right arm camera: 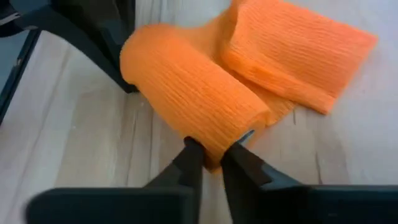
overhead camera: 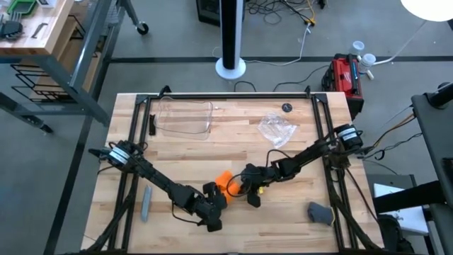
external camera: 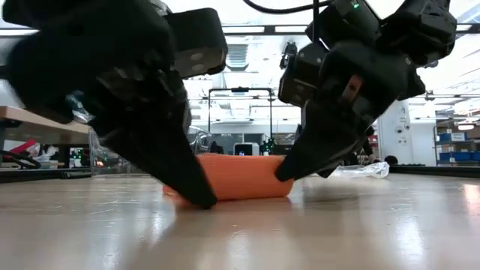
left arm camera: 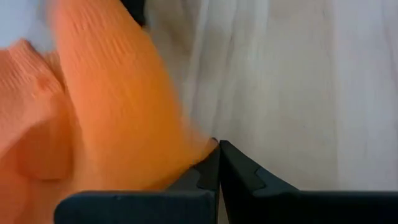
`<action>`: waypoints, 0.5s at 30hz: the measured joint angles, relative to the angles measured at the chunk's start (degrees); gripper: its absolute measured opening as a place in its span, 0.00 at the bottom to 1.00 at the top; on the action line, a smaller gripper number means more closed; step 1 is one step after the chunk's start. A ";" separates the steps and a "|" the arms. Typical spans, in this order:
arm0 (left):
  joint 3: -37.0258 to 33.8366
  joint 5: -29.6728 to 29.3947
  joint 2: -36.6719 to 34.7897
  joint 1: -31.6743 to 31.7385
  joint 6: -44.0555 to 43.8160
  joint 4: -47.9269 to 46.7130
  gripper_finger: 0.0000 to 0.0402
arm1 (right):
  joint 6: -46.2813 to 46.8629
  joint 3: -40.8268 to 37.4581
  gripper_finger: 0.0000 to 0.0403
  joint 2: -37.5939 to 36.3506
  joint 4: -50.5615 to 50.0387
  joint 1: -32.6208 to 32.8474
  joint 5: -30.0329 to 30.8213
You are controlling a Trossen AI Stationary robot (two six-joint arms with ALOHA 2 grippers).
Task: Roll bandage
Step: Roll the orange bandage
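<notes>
The orange bandage (overhead camera: 224,179) lies on the wooden table near its front middle, partly rolled. In the right wrist view the rolled part (right arm camera: 186,87) lies on its side, and a flat tail (right arm camera: 298,50) spreads on the table beside it. In the low view the roll (external camera: 244,178) rests on the table with a gripper at each end. My left gripper (left arm camera: 219,155) is shut at one end of the roll. My right gripper (right arm camera: 216,160) is shut on the other end. My left gripper touches the bandage roll's end (left arm camera: 193,146) with the outer side of one shut fingertip (left arm camera: 208,165), and nothing orange shows between the fingers. It slants down to the table. My right gripper pinches the edge of the roll's end (right arm camera: 214,146) between its two fingertips. It slants down from the table's right side. The roll rests on the table.
A clear plastic tub (overhead camera: 185,117) and crinkled plastic wrap (overhead camera: 276,129) lie toward the far edge. A small dark disc (overhead camera: 286,108) lies near them. A grey bar (overhead camera: 146,202) is at the front left and a grey lump (overhead camera: 320,211) at the front right.
</notes>
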 joint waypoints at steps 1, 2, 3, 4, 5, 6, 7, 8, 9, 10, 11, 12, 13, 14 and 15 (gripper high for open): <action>0.00 -0.47 0.00 0.03 0.12 0.20 0.00 | 0.13 0.12 0.04 0.01 0.61 -0.05 -1.33; 0.00 -0.51 0.00 0.19 0.14 0.48 0.00 | 0.31 0.30 0.03 0.01 0.81 0.01 -2.22; 0.00 -0.56 0.00 0.26 0.17 0.60 0.00 | 0.58 0.23 0.02 0.00 0.89 0.01 -2.90; 0.00 -0.63 -0.09 0.24 0.23 0.69 0.00 | 0.72 0.20 0.02 -0.01 1.26 -0.03 -3.46; -0.08 -0.61 -0.51 0.18 0.39 0.59 0.00 | 1.17 0.17 0.02 -0.04 1.72 -0.05 -3.62; -0.15 -0.57 -1.11 0.17 0.65 0.61 0.00 | 1.50 0.17 0.01 -0.15 2.12 0.00 -3.50; -0.14 -0.44 -1.91 0.05 1.15 1.20 0.00 | 2.13 0.15 0.01 -0.58 2.43 0.10 -3.34; -0.08 -0.20 -2.98 -0.25 1.81 1.59 0.00 | 2.70 0.15 0.01 -1.17 2.66 0.25 -3.18; -0.07 -0.19 -4.26 -0.62 2.33 1.57 0.00 | 3.12 0.15 0.01 -1.78 3.05 0.33 -3.05; -0.06 -0.19 -5.52 -1.06 2.70 1.67 0.00 | 3.43 0.15 0.01 -2.40 3.32 0.39 -2.66; -0.02 -0.11 -6.87 -1.61 3.01 1.95 0.00 | 3.75 0.15 0.01 -3.04 3.28 0.51 -1.99; 0.02 0.05 -8.11 -2.12 3.14 2.02 0.00 | 3.82 0.09 0.01 -3.77 2.91 0.66 -1.50; 0.00 0.07 -9.69 -2.73 3.40 1.83 0.00 | 3.71 0.00 0.01 -4.47 2.73 0.77 -1.35; 0.00 0.09 -11.31 -3.25 4.00 1.81 0.00 | 3.35 0.00 0.00 -5.27 2.80 0.93 -0.77; 0.00 -0.25 -13.08 -3.79 4.81 2.17 0.00 | 2.85 -0.06 0.00 -6.42 2.44 1.28 0.13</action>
